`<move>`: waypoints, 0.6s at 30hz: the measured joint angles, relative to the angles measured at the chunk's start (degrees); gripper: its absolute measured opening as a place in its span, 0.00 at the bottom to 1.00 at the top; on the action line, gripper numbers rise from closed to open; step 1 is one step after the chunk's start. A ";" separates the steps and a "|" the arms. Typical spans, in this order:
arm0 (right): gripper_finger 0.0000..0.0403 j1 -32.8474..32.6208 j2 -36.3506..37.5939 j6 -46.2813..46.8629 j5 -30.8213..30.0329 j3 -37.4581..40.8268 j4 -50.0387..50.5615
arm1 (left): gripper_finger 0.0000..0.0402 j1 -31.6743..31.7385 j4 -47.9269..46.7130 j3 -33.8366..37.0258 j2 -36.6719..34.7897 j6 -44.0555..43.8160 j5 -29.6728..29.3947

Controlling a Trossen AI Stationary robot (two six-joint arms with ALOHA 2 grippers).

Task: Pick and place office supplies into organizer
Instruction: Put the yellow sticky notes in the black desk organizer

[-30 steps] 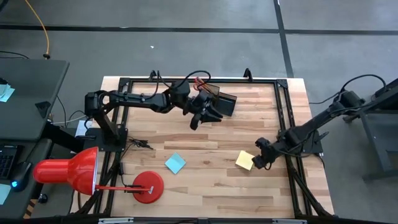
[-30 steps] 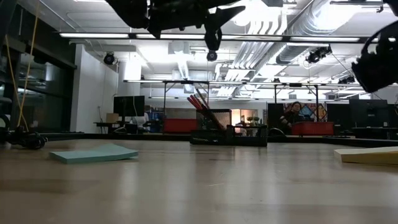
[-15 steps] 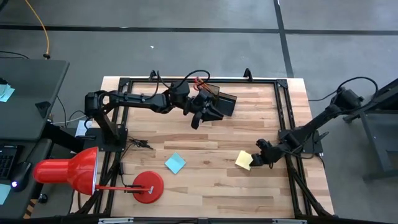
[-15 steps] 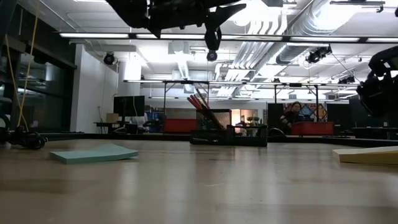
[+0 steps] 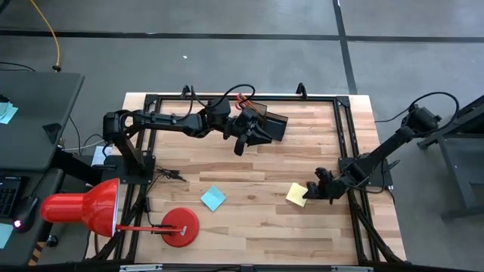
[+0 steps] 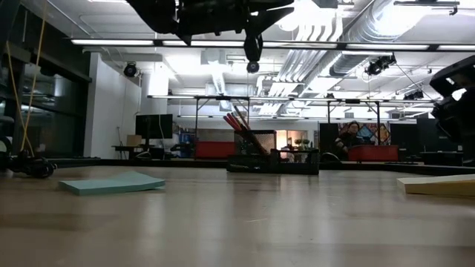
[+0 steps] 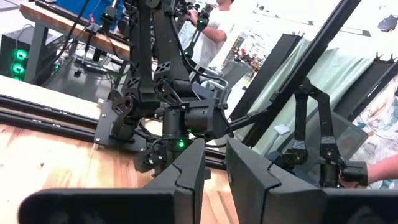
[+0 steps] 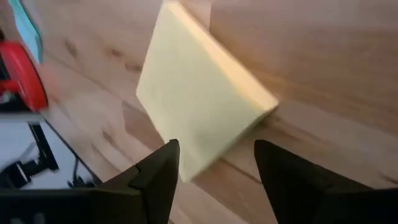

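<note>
Step in hand: grasp approach. Right gripper, fingers parted wide, sits low at the yellow pad near the bench's right edge. Next: straddle it, close. Left gripper, narrow and empty, waits beside the organizer.

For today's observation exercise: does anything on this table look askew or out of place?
Nothing is spilled or damaged. The blue sticky-note pad and yellow sticky-note pad lie loose at skewed angles, outside the organizer. The open right gripper is at the yellow pad.
</note>
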State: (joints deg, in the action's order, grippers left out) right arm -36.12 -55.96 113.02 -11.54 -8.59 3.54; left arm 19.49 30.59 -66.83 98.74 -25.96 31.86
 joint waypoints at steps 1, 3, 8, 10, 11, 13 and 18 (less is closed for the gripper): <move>0.52 0.00 -0.02 0.25 -0.91 0.04 0.05 | 0.14 0.00 0.00 0.00 0.00 0.00 0.00; 0.51 0.02 -0.06 0.29 -2.98 0.10 0.10 | 0.13 -0.01 0.00 0.00 0.00 0.04 -0.02; 0.50 0.10 -0.17 0.47 -8.43 0.27 -0.74 | 0.13 0.00 0.00 0.00 0.00 0.10 0.00; 0.50 0.13 -0.28 1.88 -8.85 0.27 -0.61 | 0.13 -0.02 0.00 0.00 0.00 0.15 0.00; 0.50 0.13 -0.31 2.30 -8.85 0.27 -0.43 | 0.13 -0.02 0.00 0.00 0.00 0.15 0.00; 0.50 0.13 -0.28 2.28 -9.05 0.27 -0.27 | 0.13 -0.02 -0.02 0.00 0.00 0.15 0.00; 0.49 0.15 -0.35 1.84 -12.45 0.29 -0.29 | 0.13 -0.02 -0.22 0.00 0.00 0.13 0.09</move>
State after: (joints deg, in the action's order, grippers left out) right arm -35.97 -56.31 114.87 -23.99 -8.30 3.25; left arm 19.46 30.37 -66.83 98.74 -25.82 31.95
